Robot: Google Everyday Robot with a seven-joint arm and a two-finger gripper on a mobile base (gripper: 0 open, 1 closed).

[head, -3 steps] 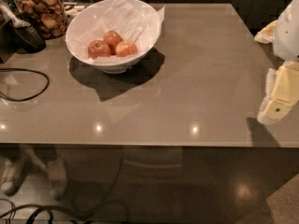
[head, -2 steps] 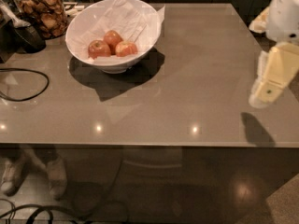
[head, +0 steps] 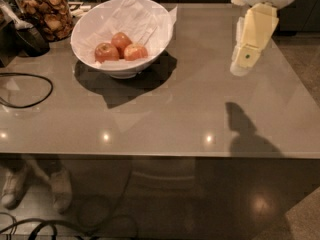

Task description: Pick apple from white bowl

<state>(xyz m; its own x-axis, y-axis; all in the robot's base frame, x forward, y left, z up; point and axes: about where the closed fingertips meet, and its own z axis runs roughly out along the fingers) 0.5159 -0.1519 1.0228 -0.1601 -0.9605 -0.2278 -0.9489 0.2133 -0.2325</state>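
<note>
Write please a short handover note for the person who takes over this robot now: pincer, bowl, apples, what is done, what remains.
Pincer: in the air above the right side of the table, far from the white bowl; no apple in it.
Things: three apples lie together in the bowl on crumpled white paper, at the table's far left, beside a glass jar of snacks.
Done: no apple picked yet.
Left: reach the bowl, grasp one apple, lift it out.

Glossy grey table (head: 200, 114) w/ light glints (head: 106, 136); tool (head: 242, 66) above it.
</note>
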